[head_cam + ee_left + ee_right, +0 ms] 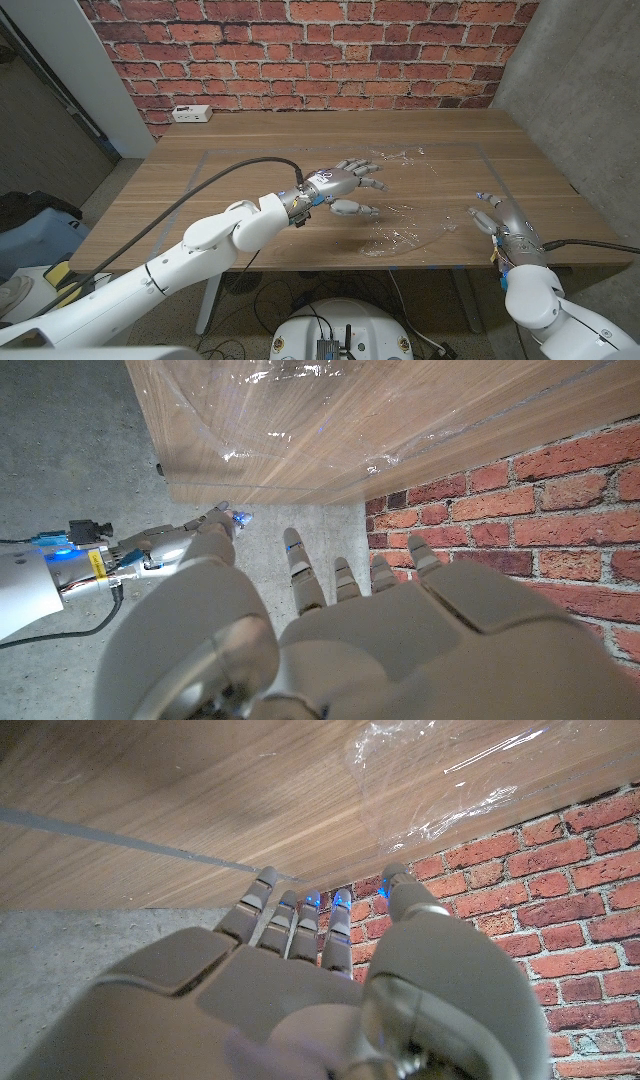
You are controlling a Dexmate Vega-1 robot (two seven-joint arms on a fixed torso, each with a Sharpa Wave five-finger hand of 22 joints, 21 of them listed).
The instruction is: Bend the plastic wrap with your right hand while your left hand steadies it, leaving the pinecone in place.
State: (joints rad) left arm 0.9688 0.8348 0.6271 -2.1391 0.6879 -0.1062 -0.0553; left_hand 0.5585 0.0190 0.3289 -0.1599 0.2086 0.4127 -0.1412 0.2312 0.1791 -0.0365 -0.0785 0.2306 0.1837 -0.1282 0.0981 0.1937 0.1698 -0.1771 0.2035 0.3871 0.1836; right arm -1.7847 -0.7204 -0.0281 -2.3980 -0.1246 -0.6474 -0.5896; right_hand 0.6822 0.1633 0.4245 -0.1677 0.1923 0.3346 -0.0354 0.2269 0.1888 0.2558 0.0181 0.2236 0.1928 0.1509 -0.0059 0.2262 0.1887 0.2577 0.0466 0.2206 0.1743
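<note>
A clear sheet of plastic wrap (pixel 405 200) lies crinkled on the wooden table (pixel 240 170), right of the middle. My left hand (pixel 345 185) reaches in over the wrap's left edge with its fingers spread and nothing in them; it does not touch the sheet. My right hand (pixel 497 220) waits by the table's right front corner, just beyond the wrap's right edge, fingers apart and empty. The left wrist view has my left hand (pixel 380 630), the wrap (pixel 300 400) and my right hand (pixel 185 540). The right wrist view has my right hand (pixel 330 990) and the wrap (pixel 450 780).
A white power strip (pixel 190 113) sits at the table's back left edge. Thin grey tape lines (pixel 200 165) mark a rectangle on the tabletop. A brick wall (pixel 300 50) stands behind the table and a grey wall (pixel 590 90) on the right.
</note>
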